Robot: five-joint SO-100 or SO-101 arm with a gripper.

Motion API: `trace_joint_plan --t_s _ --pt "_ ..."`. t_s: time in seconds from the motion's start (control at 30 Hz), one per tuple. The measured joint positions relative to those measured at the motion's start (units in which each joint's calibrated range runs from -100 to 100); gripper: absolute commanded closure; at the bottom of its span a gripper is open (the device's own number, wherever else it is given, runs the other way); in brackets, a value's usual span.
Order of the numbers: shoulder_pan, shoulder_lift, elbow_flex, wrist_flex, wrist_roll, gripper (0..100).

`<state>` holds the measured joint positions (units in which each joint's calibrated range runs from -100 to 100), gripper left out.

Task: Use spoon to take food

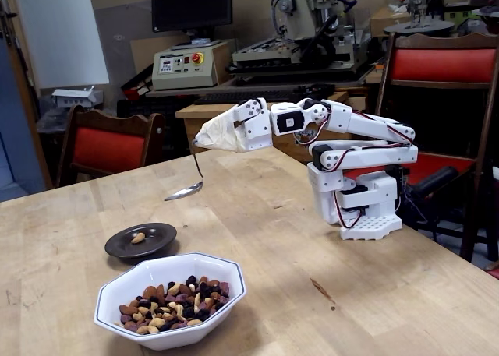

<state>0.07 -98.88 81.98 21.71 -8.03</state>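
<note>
Spoon point(185, 190) mid-frame, apparently empty, taped handle in wrapped fingers point(209, 135), grip state unclear; food point(170, 301) in bowl point(222, 294), one nut on saucer point(125, 249).

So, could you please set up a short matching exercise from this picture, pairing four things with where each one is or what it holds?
Things:
1. spoon
2. white bowl
3. dark plate
4. gripper

Descriptions:
A. holds a single nut
B. wrapped in off-white tape, raised above the table
C. hangs in the air above the dark plate's far side
D. filled with the food, mixed nuts and dark dried fruit

Pairs: 1-C, 2-D, 3-A, 4-B
</note>
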Motion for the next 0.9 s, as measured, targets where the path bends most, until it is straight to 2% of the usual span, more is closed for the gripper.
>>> trace_joint_plan --t_s 0.37,0.9 --pt "-9.82 0.0 0.0 0.0 0.0 96" --pt "-12.38 0.0 0.0 2.0 0.0 96"
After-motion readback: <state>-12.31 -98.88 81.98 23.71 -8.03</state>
